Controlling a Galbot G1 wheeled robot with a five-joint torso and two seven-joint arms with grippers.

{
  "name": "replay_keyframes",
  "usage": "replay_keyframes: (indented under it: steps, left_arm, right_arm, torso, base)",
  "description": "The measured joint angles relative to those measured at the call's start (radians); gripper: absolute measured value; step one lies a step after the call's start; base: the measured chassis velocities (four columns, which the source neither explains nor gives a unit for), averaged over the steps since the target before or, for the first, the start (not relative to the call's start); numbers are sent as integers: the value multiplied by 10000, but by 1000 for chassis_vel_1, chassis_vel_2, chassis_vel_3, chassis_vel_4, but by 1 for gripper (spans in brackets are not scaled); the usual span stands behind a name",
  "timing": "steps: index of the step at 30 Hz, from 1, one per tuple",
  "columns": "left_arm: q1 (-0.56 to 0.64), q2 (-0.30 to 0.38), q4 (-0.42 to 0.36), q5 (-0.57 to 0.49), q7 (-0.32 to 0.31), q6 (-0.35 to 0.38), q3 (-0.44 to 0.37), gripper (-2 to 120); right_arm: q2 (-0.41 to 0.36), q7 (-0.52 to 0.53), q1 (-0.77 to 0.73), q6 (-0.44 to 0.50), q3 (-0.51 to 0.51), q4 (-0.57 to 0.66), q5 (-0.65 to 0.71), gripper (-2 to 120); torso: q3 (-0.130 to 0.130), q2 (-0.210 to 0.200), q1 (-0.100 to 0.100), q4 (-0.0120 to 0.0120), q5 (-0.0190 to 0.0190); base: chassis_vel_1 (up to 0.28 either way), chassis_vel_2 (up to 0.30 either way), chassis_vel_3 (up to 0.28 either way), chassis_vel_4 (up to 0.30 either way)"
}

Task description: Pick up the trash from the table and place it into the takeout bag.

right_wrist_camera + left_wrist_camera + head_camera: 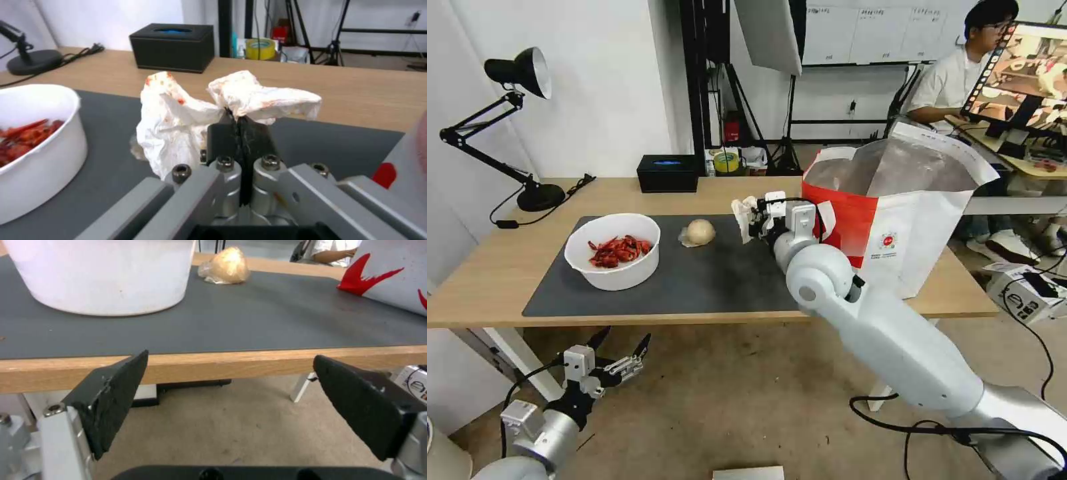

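Observation:
My right gripper [752, 219] hangs above the dark mat [707, 280], just left of the takeout bag [920, 220], and is shut on a crumpled white tissue [186, 113] with red stains. The wrist view shows its fingers [240, 133] pressed together with tissue bulging on both sides. A round beige bun [700, 231] lies on the mat left of that gripper. A white bowl of red shells [614, 251] stands further left. My left gripper [620, 350] waits open below the table's front edge [231, 365], holding nothing.
A black tissue box [668, 173] and a black desk lamp [527, 133] stand at the back of the table. The takeout bag's mouth is open, showing silver lining. Cables and a box lie on the floor at the right.

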Motion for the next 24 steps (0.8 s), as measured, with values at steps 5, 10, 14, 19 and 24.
replay_keyframes:
  steps: [5, 10, 14, 19, 24]
  left_arm:
    - [-48, -11, 46, 2, 4, -12, 4, 100]
    - [-92, -22, 98, 2, 10, -18, 12, 100]
    - [-118, -35, 124, 7, 12, -25, 26, 100]
    - [-144, -39, 136, 15, 13, -27, 44, 100]
    - [-157, -5, 137, 15, 13, -28, 29, 100]
  right_arm:
    - [-4, -38, -290, -48, -165, 204, -102, 0]
    - [13, -66, -627, -41, -198, 429, -511, 0]
    - [-28, -100, -841, -14, -79, 700, -822, 0]
    - [-156, -281, -1031, 142, 86, 951, -1309, 0]
    - [-429, -639, -1243, 476, 521, 1409, -2011, 0]
  torso:
    - [0, 0, 0, 0, 0]
    - [0, 0, 0, 0, 0]
    - [0, -1, 0, 0, 1]
    - [-1, -2, 0, 0, 0]
    - [0, -1, 0, 0, 1]
  base:
    - [0, 0, 0, 0]
    - [0, 0, 0, 0]
    - [0, 0, 0, 0]
    - [0, 0, 0, 0]
    - [0, 0, 0, 0]
